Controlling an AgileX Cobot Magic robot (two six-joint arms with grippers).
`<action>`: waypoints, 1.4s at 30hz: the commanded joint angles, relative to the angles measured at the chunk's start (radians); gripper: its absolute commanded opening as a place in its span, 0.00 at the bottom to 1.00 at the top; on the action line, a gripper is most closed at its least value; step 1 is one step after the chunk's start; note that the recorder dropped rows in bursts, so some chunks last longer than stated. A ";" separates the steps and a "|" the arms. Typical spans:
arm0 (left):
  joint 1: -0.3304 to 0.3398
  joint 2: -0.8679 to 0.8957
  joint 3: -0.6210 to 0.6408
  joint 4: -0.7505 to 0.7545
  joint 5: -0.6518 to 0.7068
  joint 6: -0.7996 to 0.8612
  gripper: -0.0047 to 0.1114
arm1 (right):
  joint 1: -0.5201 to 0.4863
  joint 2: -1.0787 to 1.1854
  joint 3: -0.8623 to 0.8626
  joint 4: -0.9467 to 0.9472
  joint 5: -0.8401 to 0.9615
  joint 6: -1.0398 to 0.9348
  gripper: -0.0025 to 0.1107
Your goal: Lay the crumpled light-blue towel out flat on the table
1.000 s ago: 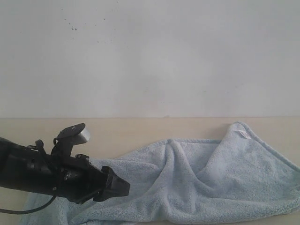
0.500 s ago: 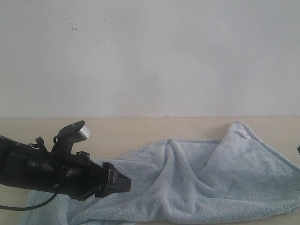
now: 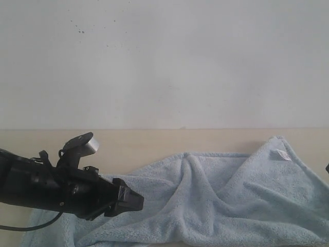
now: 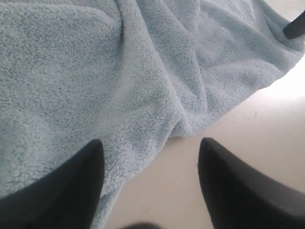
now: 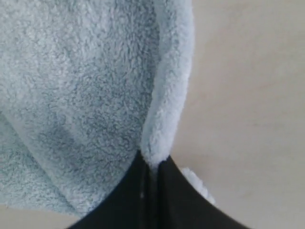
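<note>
Left gripper (image 4: 151, 143): the jaws are held apart and nothing is clamped. An edge of the towel (image 4: 95, 62) is seen between the two dark fingers (image 4: 71, 191), one over the pile and the other over the bare table (image 4: 248, 124) just beside the towel. The towel is not touched.
Left arm (image 3: 46, 188): a black arm is laid over the towel's near left part.
Right gripper (image 5: 151, 166): the jaws are brought together and clamped on the towel's hemmed edge, which is pinched up between the tips. It is placed at the towel's right side.
Towel: pale blue and fluffy, it is carried by the table and is only partly flattened.
Ridge (image 3: 193, 177): a raised fold is formed at the towel's middle, with creases fanning from it toward the near edge.
Tag (image 3: 281, 155): a small white label is sewn near the towel's far right corner.
Table: a cream surface is exposed beyond the towel's far edge.
Wall (image 3: 164, 62): a plain white wall is seen well behind the towel.
</note>
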 commanded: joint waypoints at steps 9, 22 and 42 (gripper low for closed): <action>0.000 0.000 -0.005 -0.012 -0.001 -0.003 0.53 | -0.099 -0.203 -0.005 -0.222 -0.306 0.274 0.02; 0.000 0.000 -0.005 -0.012 -0.001 -0.003 0.53 | -0.150 -0.102 -0.005 -0.164 -0.294 0.270 0.53; 0.023 -0.102 -0.065 0.518 0.231 0.157 0.07 | 0.151 -0.146 -0.005 0.488 -0.136 -0.232 0.02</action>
